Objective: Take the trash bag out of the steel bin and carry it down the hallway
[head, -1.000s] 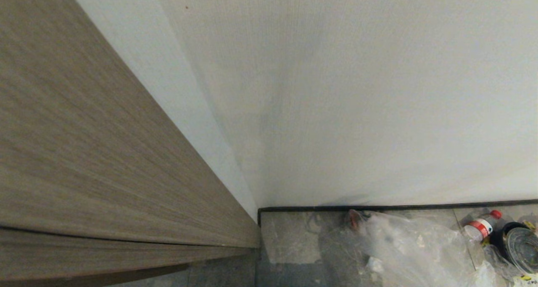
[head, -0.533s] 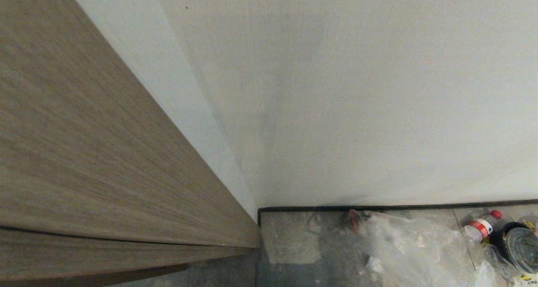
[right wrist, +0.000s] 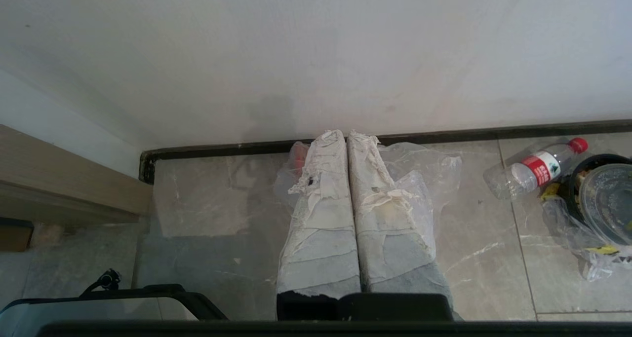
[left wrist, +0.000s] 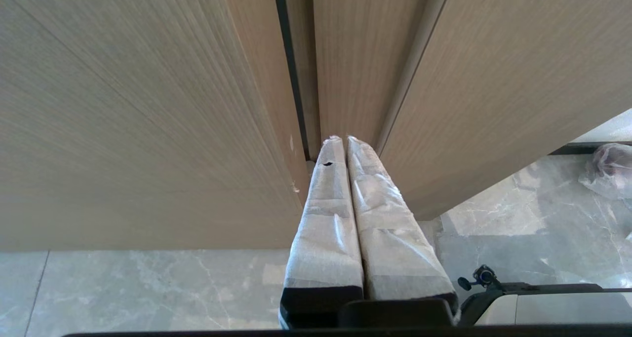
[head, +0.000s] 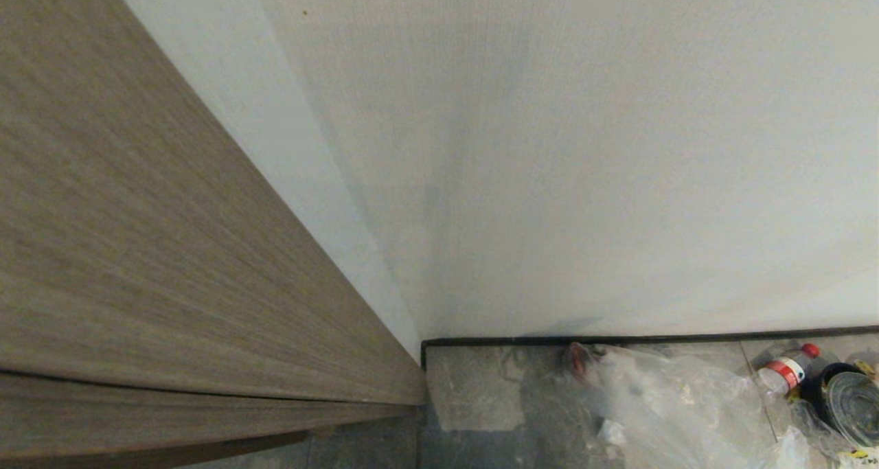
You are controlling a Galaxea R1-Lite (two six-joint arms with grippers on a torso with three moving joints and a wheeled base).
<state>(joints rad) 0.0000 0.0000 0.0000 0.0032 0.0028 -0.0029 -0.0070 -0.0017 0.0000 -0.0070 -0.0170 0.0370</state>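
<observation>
The trash bag [head: 673, 400], clear and crinkled, lies flat on the grey stone-look floor tiles [head: 474, 393] against the white wall. The right wrist view has the trash bag [right wrist: 424, 174] spread on the floor beyond my right gripper [right wrist: 347, 134], which is shut with its wrapped fingers pressed together and nothing between them. A black bowl with a clear plastic lid sits at the right edge, also in the right wrist view [right wrist: 605, 199]. My left gripper [left wrist: 344, 139] is shut and empty, pointing at wood panels. Neither gripper shows in the head view.
A wood-grain panel [head: 137, 249] fills the left side and meets the white wall [head: 584, 180] at a corner. A black skirting strip [head: 618, 339] runs along the wall's foot. A clear bottle [head: 786, 371] with a red cap lies beside the black bowl. My base [right wrist: 98, 302] is close below.
</observation>
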